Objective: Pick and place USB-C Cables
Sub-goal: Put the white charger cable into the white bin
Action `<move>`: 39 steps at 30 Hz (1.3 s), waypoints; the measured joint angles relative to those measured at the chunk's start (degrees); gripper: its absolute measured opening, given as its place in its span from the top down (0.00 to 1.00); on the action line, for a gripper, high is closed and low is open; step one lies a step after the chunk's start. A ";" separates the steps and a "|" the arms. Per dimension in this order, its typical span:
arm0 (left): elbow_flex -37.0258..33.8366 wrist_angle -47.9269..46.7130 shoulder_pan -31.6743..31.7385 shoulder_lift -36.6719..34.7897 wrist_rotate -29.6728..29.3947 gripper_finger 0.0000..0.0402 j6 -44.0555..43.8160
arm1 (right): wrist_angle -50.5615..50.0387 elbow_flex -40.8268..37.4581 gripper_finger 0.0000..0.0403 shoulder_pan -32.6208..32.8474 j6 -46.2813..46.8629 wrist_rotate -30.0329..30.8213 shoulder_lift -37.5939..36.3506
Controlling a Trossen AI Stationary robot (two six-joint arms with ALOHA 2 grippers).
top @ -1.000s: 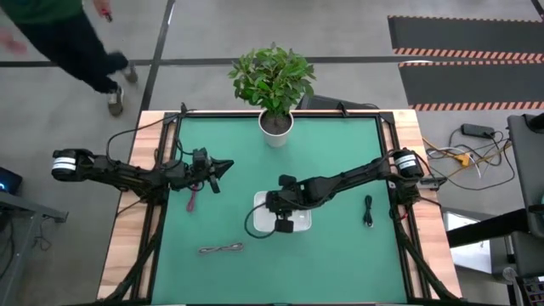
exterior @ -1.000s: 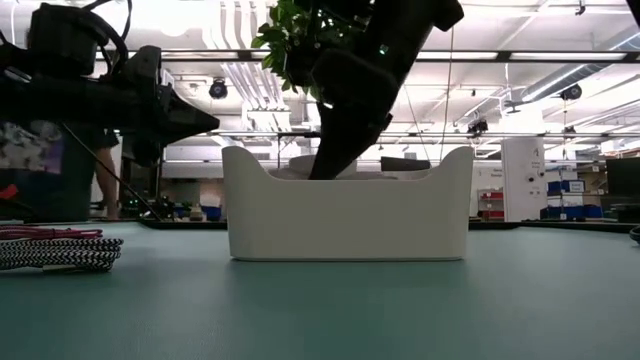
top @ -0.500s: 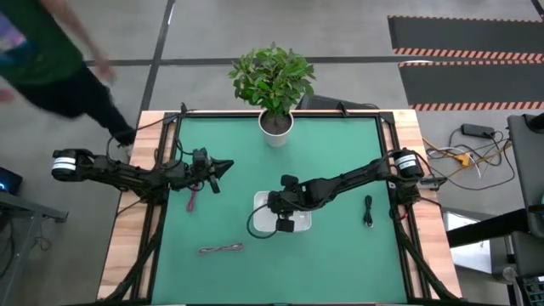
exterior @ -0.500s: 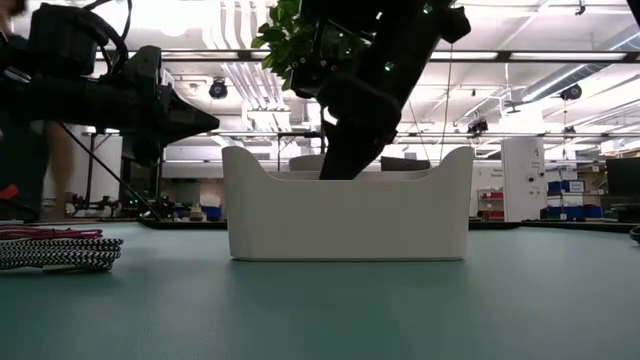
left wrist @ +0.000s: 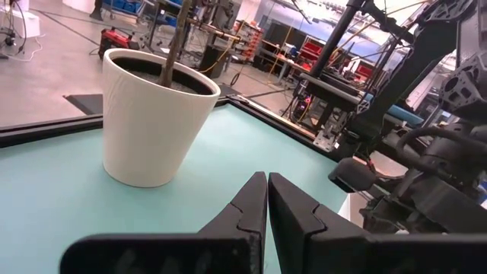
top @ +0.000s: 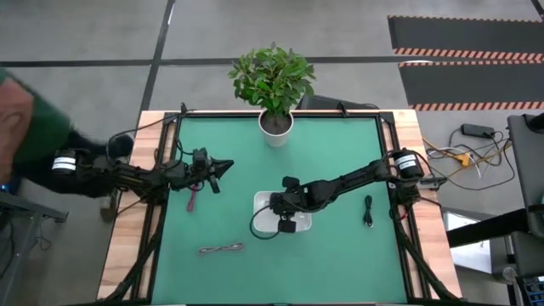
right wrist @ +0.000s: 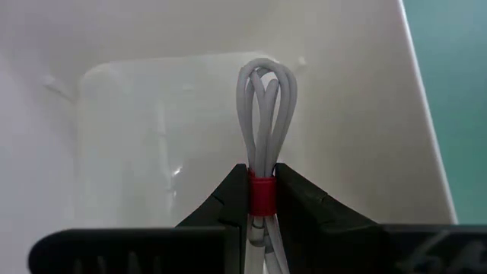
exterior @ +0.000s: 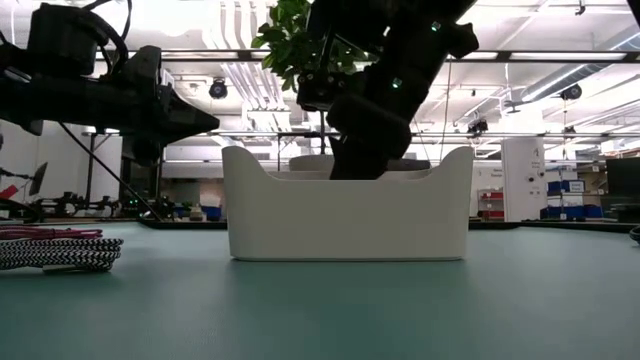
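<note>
My right gripper (right wrist: pixel 261 179) is shut on the white-grey USB-C cable (right wrist: pixel 265 106) and reaches down into the white tray (top: pixel 265 204) near the table's middle; in the low view the tray wall (exterior: pixel 348 215) hides its fingertips. The magenta-pink cable (top: pixel 193 201) lies on the mat below my left gripper (top: pixel 223 166), which hovers shut left of the tray. The grey-brown cable (top: pixel 221 249) lies near the table's near edge. The black cable (top: pixel 368 211) lies right of the tray. My right gripper pinches the white-grey cable bundle between its two fingers at the red band (right wrist: pixel 261 199) that ties it. The looped end (right wrist: pixel 266 80) sticks out past the fingertips toward the tray floor. The fingers come from above, slanting down into the tray. Whether the loop touches the floor does not show.
A potted plant (top: pixel 274 85) in a white pot (left wrist: pixel 156 114) stands at the far edge. A black robot wire loops (top: pixel 253 228) beside the tray's near-left corner. A person (top: pixel 25 127) stands beyond the table's left side. Bare green mat (top: pixel 323 263) lies toward the near edge.
My right gripper has lowered a little further into the tray, staying shut on the white-grey cable. The person beyond the left edge has walked from the far-left corner toward the left arm's base.
</note>
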 joint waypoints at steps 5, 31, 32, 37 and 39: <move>0.00 0.01 0.01 0.00 0.00 1.00 0.00 | 1.49 -0.04 0.90 0.00 0.00 -0.02 0.00; 0.00 0.02 0.01 -0.02 -0.01 1.00 0.02 | 6.99 -4.17 0.90 0.00 -0.57 0.15 0.00; 0.00 0.02 0.01 -0.02 -0.02 1.00 0.02 | 6.99 -4.17 0.90 0.00 -0.58 0.22 0.00; 0.00 0.02 0.01 -0.02 0.00 1.00 0.02 | 6.99 -4.16 0.89 0.00 -1.23 0.42 0.00; 0.00 0.02 0.01 -0.02 -0.02 1.00 0.01 | 7.01 -3.91 0.87 0.00 -1.30 0.42 0.00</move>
